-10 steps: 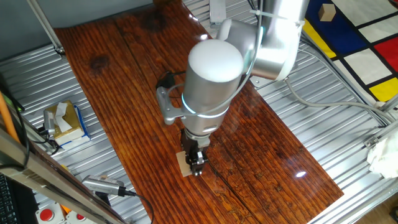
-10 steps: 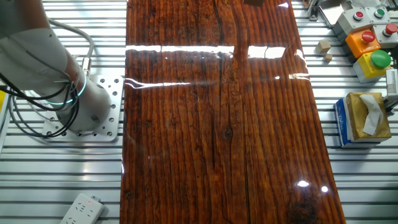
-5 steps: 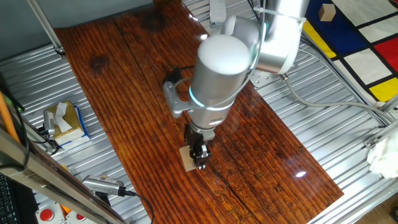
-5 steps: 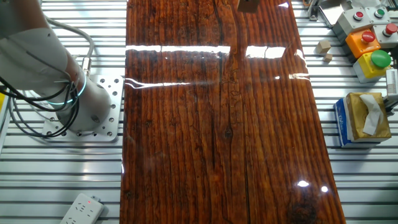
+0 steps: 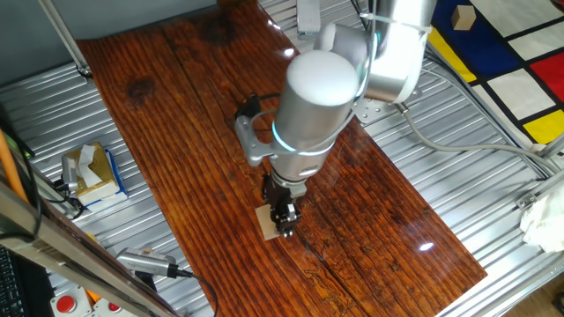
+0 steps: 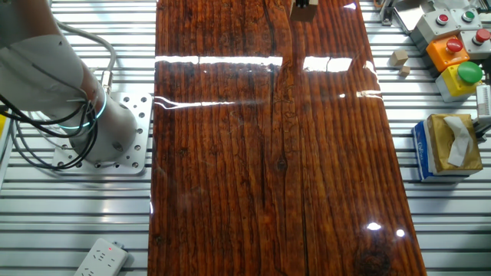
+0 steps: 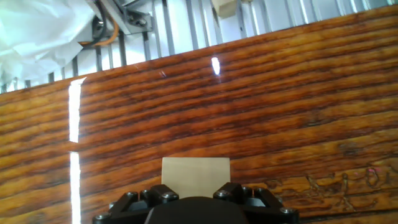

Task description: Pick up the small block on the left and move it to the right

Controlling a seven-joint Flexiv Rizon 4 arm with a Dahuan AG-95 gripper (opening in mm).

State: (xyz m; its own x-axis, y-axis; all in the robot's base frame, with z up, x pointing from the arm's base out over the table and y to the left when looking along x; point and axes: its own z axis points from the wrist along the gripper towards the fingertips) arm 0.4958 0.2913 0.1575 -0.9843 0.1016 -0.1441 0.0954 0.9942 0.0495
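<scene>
Here the small block [image 5: 265,224] is seen clamped by the gripper [image 5: 284,226], with open wooden tabletop [image 5: 176,132] around it.

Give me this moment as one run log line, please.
stage: carrying | object: small light tan wooden block | gripper: at block, jaw state unclear | surface: dark red-brown wooden board | block raised or touching board: cannot tell

My arm [image 5: 317,106] reaches down over the table [image 5: 176,132], wrist vertical. Tool [image 5: 284,226] points straight down, fingers closed on the small block [image 5: 267,224]; its tip shows at the other fixed view's top edge.
</scene>
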